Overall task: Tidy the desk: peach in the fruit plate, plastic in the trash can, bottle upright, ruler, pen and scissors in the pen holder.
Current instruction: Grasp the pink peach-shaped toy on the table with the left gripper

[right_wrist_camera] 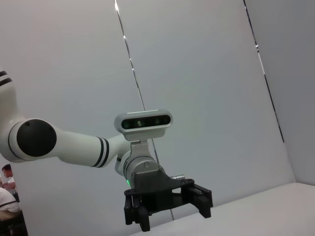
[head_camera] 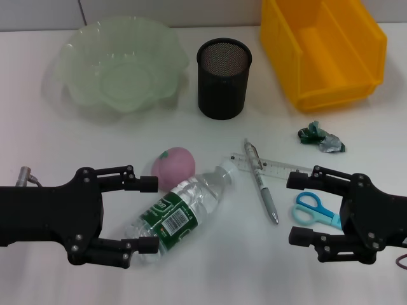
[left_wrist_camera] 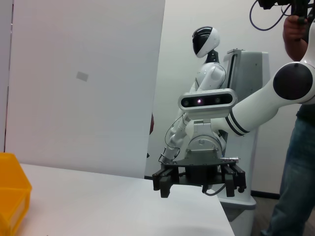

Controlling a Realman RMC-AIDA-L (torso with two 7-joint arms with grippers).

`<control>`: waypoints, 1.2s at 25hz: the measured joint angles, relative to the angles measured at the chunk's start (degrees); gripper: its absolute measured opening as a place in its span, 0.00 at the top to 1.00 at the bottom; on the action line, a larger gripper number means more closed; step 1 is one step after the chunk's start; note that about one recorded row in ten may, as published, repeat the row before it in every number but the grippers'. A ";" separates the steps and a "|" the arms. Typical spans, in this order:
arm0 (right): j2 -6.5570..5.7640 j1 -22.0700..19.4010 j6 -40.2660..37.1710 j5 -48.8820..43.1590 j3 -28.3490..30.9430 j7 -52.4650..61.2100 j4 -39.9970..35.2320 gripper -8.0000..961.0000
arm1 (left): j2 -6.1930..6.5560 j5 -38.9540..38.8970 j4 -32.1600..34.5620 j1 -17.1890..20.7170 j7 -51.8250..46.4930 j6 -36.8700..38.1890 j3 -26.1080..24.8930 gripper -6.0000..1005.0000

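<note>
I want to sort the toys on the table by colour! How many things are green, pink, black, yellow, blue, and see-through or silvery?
Green: 2, fruit plate, crumpled plastic
Pink: 1, peach
Black: 1, pen holder
Yellow: 1, trash can
Blue: 1, scissors
Clear or silvery: 3, bottle, ruler, pen
Total: 9

The table (head_camera: 76,140) has a plain white top, evenly lit, with only soft shadows on it. Behind its far edge stands a white wall (head_camera: 159,13) with a thin dark seam. In the left wrist view a large white panel (left_wrist_camera: 83,83) rises beyond the table edge, and a person in blue jeans (left_wrist_camera: 290,167) stands beside it. In the right wrist view the grey wall (right_wrist_camera: 197,73) shows two thin slanted seams.
</note>
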 joint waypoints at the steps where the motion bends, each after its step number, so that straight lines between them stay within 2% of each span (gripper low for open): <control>1: 0.00 -0.01 0.00 0.00 -0.13 0.00 0.00 0.13 | -0.01 0.00 0.00 -0.03 -0.08 0.00 -0.07 0.17; 14: 0.00 -0.01 0.06 -0.19 -0.01 0.00 0.11 0.13 | -0.03 0.00 -0.01 -0.04 -0.48 -0.07 -0.15 0.17; 17: -0.01 -0.46 0.02 -0.23 0.24 0.01 0.26 0.13 | 0.12 0.01 0.89 -0.50 -4.16 -0.51 -0.20 0.17; 22: -0.03 -1.40 0.02 -0.20 0.31 -0.19 0.27 0.13 | -0.37 0.04 6.57 -1.44 -11.35 -2.05 -0.34 0.17; 23: -0.06 -1.66 0.02 -0.18 0.32 -0.24 0.27 0.13 | -0.61 0.28 9.07 -2.77 -15.78 -3.52 -0.34 0.17; 25: -0.07 -2.10 0.09 -0.14 0.34 -0.30 0.27 0.13 | -0.70 0.51 10.31 -3.59 -17.98 -4.48 -0.23 0.17; 26: -0.11 -2.57 0.20 -0.12 0.35 -0.58 0.27 0.13 | -0.81 1.13 12.67 -5.35 -22.82 -6.59 0.17 0.17; 27: -0.11 -2.57 0.20 -0.12 0.35 -0.58 0.27 0.13 | -0.81 1.13 12.67 -5.35 -22.82 -6.59 0.17 0.17; 30: -0.26 -3.54 0.33 -0.13 0.38 -0.91 0.26 0.13 | -0.89 3.80 15.95 -8.81 -30.28 -9.08 1.05 0.17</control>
